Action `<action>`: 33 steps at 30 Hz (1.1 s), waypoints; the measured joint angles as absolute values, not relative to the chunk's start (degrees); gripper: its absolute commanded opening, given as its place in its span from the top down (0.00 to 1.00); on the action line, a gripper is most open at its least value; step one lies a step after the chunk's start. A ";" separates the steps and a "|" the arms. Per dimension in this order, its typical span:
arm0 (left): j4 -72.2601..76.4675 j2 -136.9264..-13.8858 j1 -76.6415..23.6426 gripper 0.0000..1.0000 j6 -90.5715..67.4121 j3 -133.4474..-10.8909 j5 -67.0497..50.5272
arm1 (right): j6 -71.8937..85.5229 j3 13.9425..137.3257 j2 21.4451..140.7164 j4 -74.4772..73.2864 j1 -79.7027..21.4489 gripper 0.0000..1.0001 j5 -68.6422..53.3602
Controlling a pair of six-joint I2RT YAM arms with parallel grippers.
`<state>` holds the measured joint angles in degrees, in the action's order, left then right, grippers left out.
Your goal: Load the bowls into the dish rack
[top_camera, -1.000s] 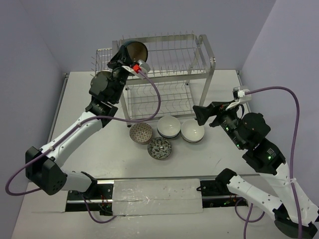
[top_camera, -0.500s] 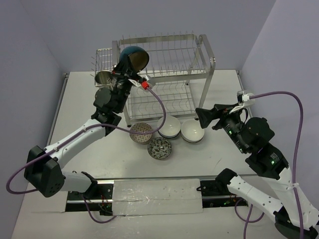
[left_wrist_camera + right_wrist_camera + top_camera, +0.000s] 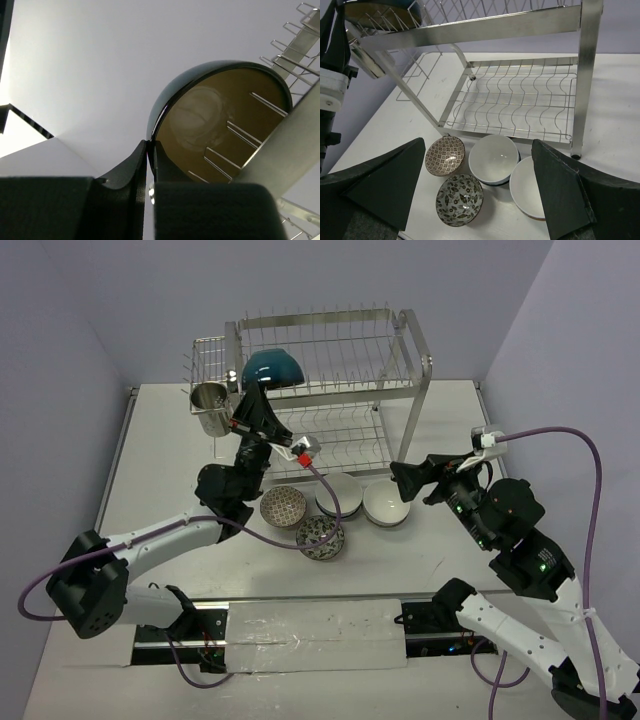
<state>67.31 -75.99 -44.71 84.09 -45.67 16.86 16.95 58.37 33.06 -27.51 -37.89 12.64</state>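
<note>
Where teal bowl [image 3: 272,367] rests in dish rack [image 3: 485,27], left gripper [image 3: 150,147] just below it — fingers [image 3: 125,170] pressed together.

Five bowls [image 3: 272,367], one dish rack [image 3: 410,350], one cup [image 3: 209,407].

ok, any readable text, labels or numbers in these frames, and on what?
No readable text in any view.
The patterned bowls: ornament only, no letters.
The teal bowl, white bowls, dish rack, steel cup: bare, no marks.
The white plugs on the wrist cables: too small to tell.
</note>
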 measured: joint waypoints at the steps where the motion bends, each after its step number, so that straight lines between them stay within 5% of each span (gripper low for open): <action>1: 68.62 -75.99 -45.06 0.94 84.93 -44.86 17.21 | 16.95 58.35 33.06 -27.49 -37.89 0.05 12.60; 10: 74.43 -75.99 -47.55 0.84 88.49 -40.56 20.27 | 17.15 57.19 33.06 -26.85 -37.89 0.05 12.27; 16: 75.20 -76.38 -48.97 0.70 89.41 -37.32 23.51 | 17.56 55.57 33.06 -26.39 -37.89 0.05 11.75; 22: 75.24 -77.45 -50.43 0.35 90.89 -36.10 26.39 | 17.54 53.36 33.04 -26.17 -37.89 0.05 11.51; 33: 74.35 -73.87 -62.19 0.01 89.60 -36.58 37.69 | 17.10 50.65 32.97 -26.09 -37.91 0.05 11.60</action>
